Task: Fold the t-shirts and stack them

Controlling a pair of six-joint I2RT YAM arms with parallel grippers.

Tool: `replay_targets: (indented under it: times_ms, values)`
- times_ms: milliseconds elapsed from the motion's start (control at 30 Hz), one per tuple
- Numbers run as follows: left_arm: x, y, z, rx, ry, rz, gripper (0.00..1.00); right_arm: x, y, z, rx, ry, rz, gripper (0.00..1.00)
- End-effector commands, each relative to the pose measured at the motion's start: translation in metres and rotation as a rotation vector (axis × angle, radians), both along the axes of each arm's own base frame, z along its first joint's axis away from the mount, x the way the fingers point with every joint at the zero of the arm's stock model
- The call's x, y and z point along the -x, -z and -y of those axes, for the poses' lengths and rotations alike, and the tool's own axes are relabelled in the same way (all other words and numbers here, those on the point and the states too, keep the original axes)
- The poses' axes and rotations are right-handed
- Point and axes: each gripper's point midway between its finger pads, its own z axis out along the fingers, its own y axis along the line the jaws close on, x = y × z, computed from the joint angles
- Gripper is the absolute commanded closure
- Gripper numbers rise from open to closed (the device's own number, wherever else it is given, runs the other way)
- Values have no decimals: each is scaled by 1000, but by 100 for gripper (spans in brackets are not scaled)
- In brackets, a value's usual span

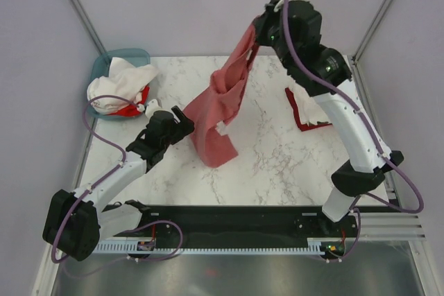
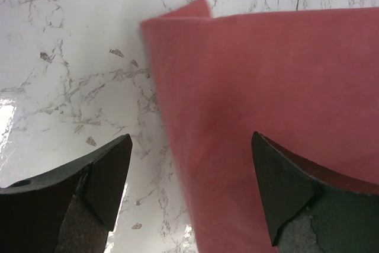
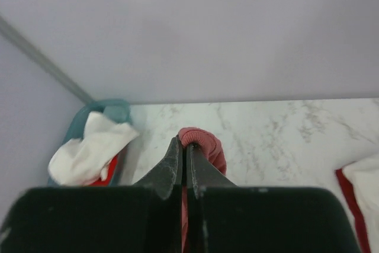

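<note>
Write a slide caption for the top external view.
Right end effector holds up a salmon-red t-shirt over the marble table; open left end effector sits beside its lower part.

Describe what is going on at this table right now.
The right gripper is shut on the salmon-red t-shirt, holding it high so it hangs to the marble table. The left gripper is open at the shirt's lower edge, gripping nothing. The teal basket, far left, holds white and red shirts; a red-edged white shirt lies on the right.

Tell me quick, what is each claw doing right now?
Left gripper: open, holding nothing, at the edge of the soft dusty salmon-red cotton t-shirt.
Right gripper: shut on that t-shirt, holding it up.
</note>
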Motion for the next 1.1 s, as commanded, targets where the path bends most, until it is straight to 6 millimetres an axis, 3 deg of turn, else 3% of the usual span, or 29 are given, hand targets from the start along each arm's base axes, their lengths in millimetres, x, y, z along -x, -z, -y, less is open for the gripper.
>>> replay_targets:
  times_ms: [0,100,133,167,200,233,267,300,333,367,433,467,533,567,633,667,733,767,900,1067]
  values:
    - [-7,-20,7,7,35,77,10,-47,4,62,-73,198,-25,100]
    - [-7,-22,9,5,42,80,9,-82,73,86,27,283,-168,100]
    - [-8,-21,9,3,43,77,9,-88,90,87,51,291,-196,100]
    - [-8,-21,9,1,47,77,9,-95,118,89,94,299,-249,96]
    - [-8,-21,11,-2,53,75,9,-104,140,88,117,287,-288,83]
    - [-8,-20,11,-2,53,71,8,-106,153,88,133,284,-310,58]
    - [-9,-20,13,-3,61,68,8,-108,173,89,158,289,-348,18]
    - [-9,-19,14,-6,67,65,8,-105,179,89,166,280,-359,16]
    - [-9,-18,17,-10,86,62,8,-105,181,88,166,273,-355,15]
    - [-10,-19,20,-13,102,63,8,-100,200,89,185,266,-386,18]
    - [-9,-19,28,-23,135,58,9,-88,192,94,158,259,-356,20]
    - [-10,-20,31,-31,147,58,9,-79,218,98,181,260,-400,23]
    - [-7,-12,41,-55,188,30,9,-64,214,107,157,273,-374,25]
    - [-8,-14,46,-56,204,31,9,-54,243,113,188,282,-424,28]
    - [-6,-9,52,-71,226,9,10,-43,251,123,176,313,-417,29]
    - [-5,-7,53,-73,227,2,10,-34,278,132,215,338,-459,32]
    - [-5,-4,54,-73,232,-6,10,-28,294,140,208,371,-468,36]
    - [-5,-4,54,-75,235,-8,10,-20,316,145,233,381,-506,40]
    - [-1,3,59,-81,281,-31,10,-19,345,148,201,430,-535,41]
    - [17,28,76,-112,393,-122,10,-26,382,163,213,487,-576,41]
